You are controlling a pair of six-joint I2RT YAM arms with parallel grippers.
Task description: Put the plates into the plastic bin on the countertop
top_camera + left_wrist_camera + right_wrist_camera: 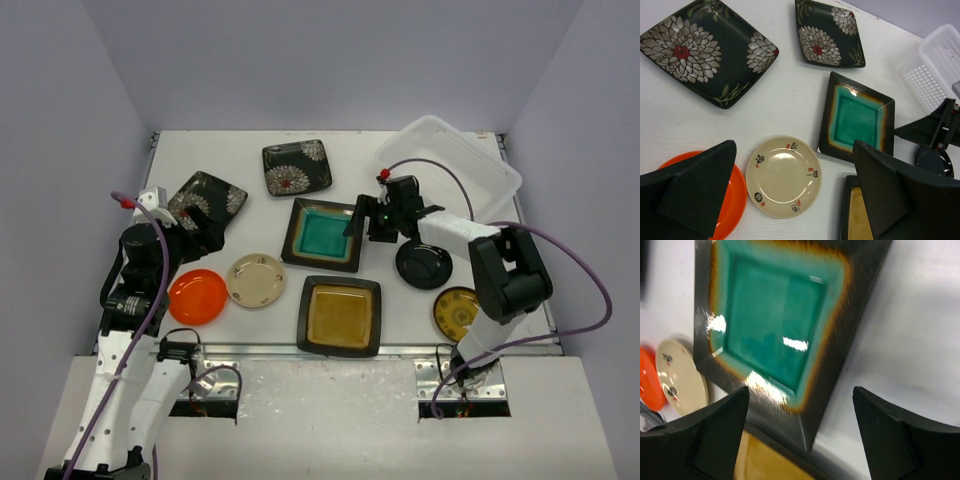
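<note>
All eight plates are out on the counter [205,150], none in the bin [452,160]. I'll place everything off the teal plate [322,233], since it's in the middle.

- Right gripper [358,222] is down at the teal plate's right edge. Jaws are apart with the rim between them, not clamped on it as far as I can see.
- Left gripper [794,148] hangs well left of the teal plate, jaws wide apart and holding nothing (its camera looks down on the cream plate [256,280]).
- Bin sits behind and right of the teal plate, at an angle.
- Amber plate [340,315] is just in front of it.
- Cream plate is front-left, with the orange one [197,297] further left.
- The two floral plates [297,167] are behind and to the left.
- Black round plate [424,263] is to the right, under the right arm.
- Yellow-patterned plate [457,313] is front-right.
</note>
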